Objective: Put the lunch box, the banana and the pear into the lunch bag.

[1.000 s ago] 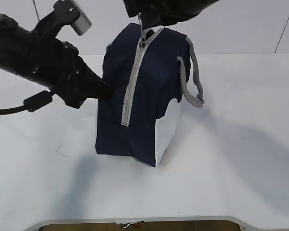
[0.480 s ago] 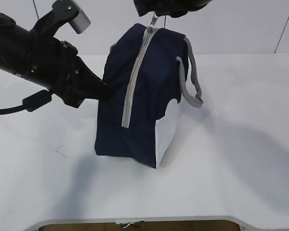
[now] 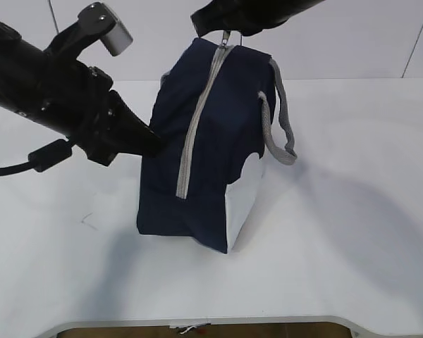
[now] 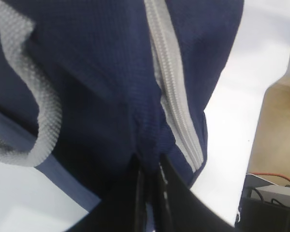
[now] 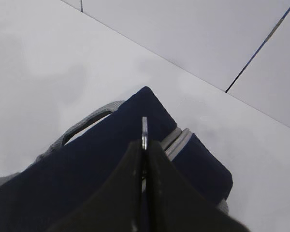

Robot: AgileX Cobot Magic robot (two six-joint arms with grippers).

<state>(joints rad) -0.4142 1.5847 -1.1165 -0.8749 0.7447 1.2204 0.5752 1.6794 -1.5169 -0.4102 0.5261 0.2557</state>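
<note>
With the left fingers (image 4: pixel 152 193) pinching the lunch bag (image 3: pixel 211 134) fabric beside its zipper, the right fingers (image 5: pixel 145 159), clamped on the zipper pull (image 5: pixel 144 133), should draw steadily along the track.

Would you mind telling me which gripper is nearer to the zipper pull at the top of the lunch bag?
Right. The right gripper pinches the zipper pull atop the lunch bag; the left gripper clamps fabric low on the bag's side.

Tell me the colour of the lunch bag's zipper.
Grey, against the navy lunch bag; the zipper shows best in the left wrist view.
</note>
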